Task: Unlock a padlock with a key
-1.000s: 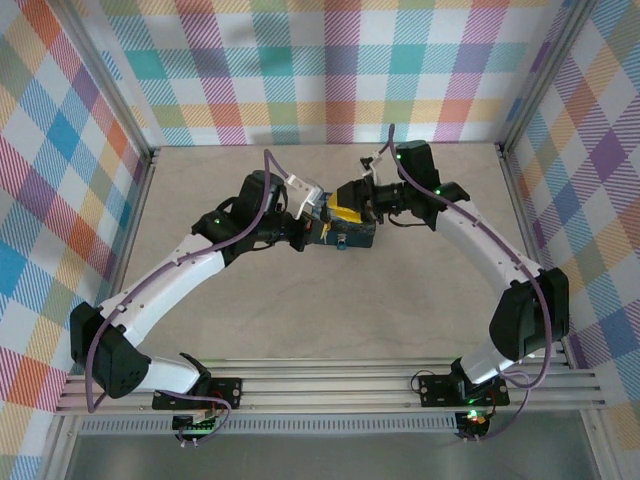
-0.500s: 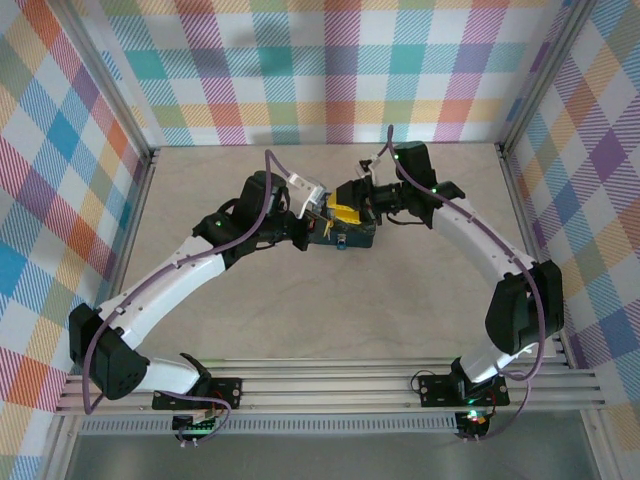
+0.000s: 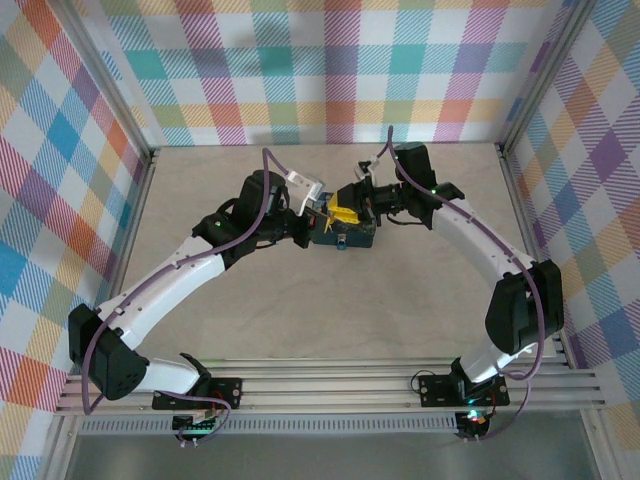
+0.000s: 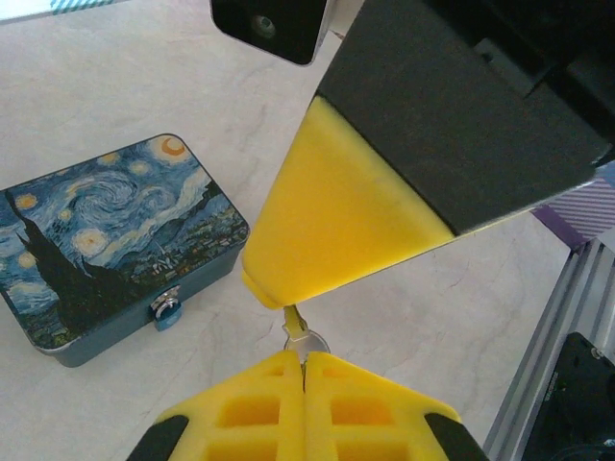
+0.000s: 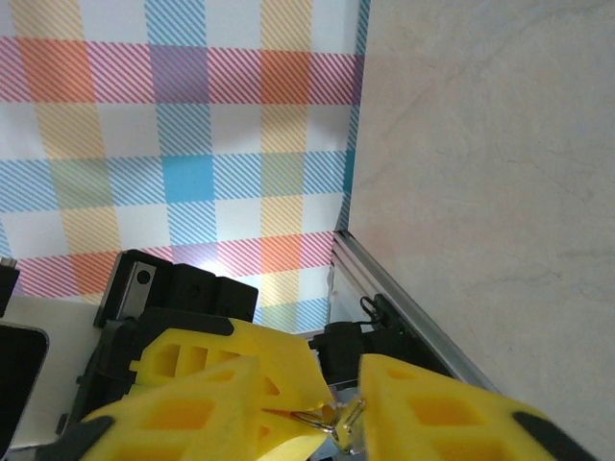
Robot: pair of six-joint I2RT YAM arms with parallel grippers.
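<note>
- Step in hand (judgement): key transfer or re-grip in mid-air, above the desk (image 4: 144, 86). Insertion not yet begun.
- Left gripper (image 4: 305, 363): yellow foam pads pressed together, pinching the round head of the tiny thin metal key (image 4: 296, 325).
- Right gripper (image 5: 338, 423): tip-to-tip with the left gripper. In its own wrist view the jaws stand slightly apart with the key's metal in the gap. They do not clamp it yet.
- Key long axis: in the left wrist view it runs straight out from the left gripper's tips, leaning a little left. The head sits at the left pads and the blade end meets the tip of the right gripper's yellow finger.
- Tiny blue-bodied padlock (image 4: 167, 309) with thin silvery shackle: below and a little to the right of the left gripper's tips, hanging at the front edge of the dark-blue night-sky-painted tin box (image 4: 106, 240), which lies flat on the desk.
- The key blade does not point at the padlock; the padlock sits well off its line. The keyhole's facing is too small to read.
- Next move calls for (judgement): one firm grip on the head with the blade free, then swinging the blade down toward the padlock's body. The other gripper is likely needed to steady the padlock, which looks light and free to swing.
</note>
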